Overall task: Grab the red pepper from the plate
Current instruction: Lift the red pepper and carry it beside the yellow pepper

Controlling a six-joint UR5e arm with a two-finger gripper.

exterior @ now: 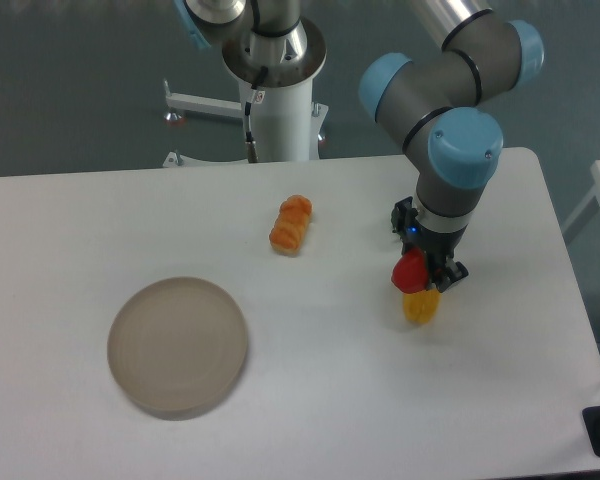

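Camera: end effector [427, 272] points down, apparently gripping red pepper [410, 272].

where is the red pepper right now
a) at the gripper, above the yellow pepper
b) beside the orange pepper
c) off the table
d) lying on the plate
a: the red pepper sits at the gripper, just above the yellow pepper, while the plate far to the left holds nothing.

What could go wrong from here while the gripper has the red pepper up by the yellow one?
The gripper appears shut on the red pepper, but the camera does not show the grip depth, so it could slip. The yellow pepper sits directly below; a drop or descent would likely knock it. The plate lies far across the table, so any return trip is long.
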